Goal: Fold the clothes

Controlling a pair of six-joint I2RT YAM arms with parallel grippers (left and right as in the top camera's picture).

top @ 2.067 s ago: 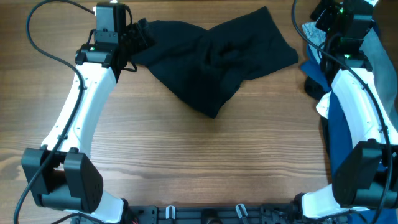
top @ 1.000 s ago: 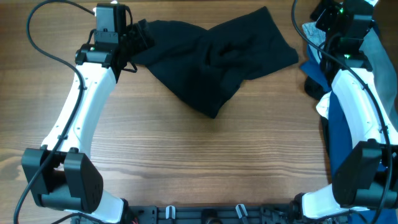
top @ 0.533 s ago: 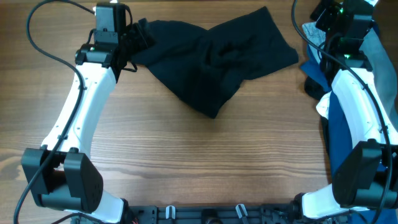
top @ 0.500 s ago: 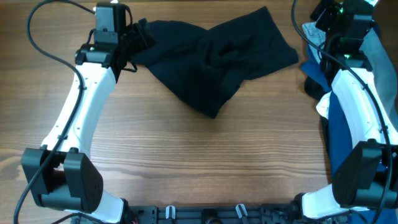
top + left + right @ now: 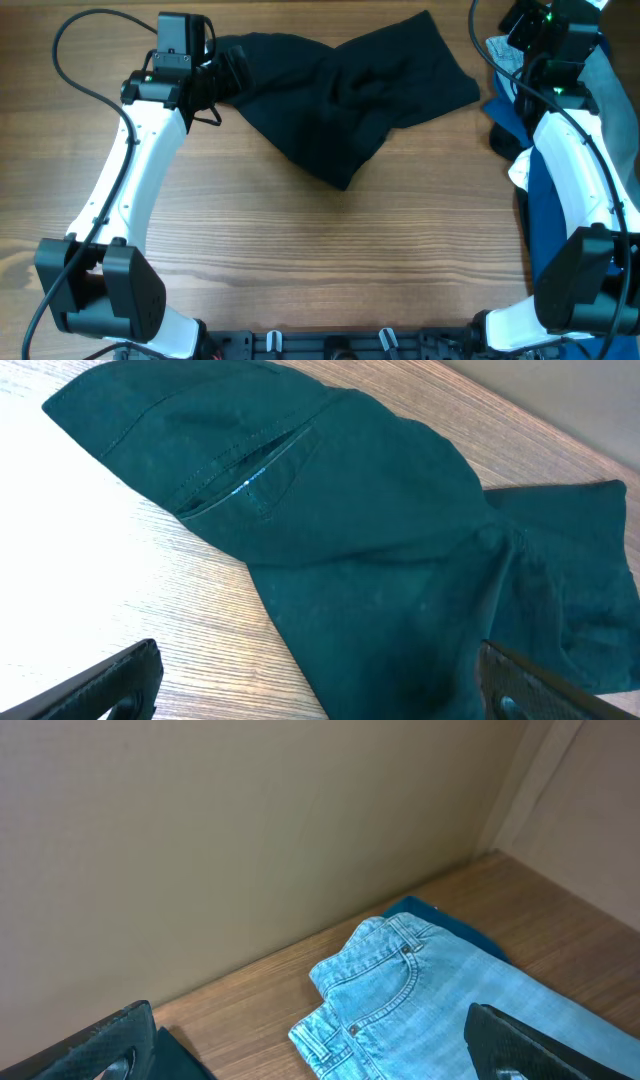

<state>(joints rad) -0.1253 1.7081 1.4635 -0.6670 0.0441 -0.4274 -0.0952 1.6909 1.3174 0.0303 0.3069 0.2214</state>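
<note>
I see the garment [image 5: 350,90] spread across the far middle of the table [image 5: 300,260]; the jeans [image 5: 430,990] lie at the far right corner, atop another piece [image 5: 455,928].

Wood-grain table [image 5: 320,260], plain beige wall [image 5: 250,840] behind it

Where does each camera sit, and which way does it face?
Overhead: above the table, looking down at the black garment; both arms show.
Left wrist: on the left arm, looking down at that garment; own fingers show.
Right wrist: on the right arm, facing a wall and light-blue jeans; own fingers show.
Overhead and left wrist share the garment.
</note>
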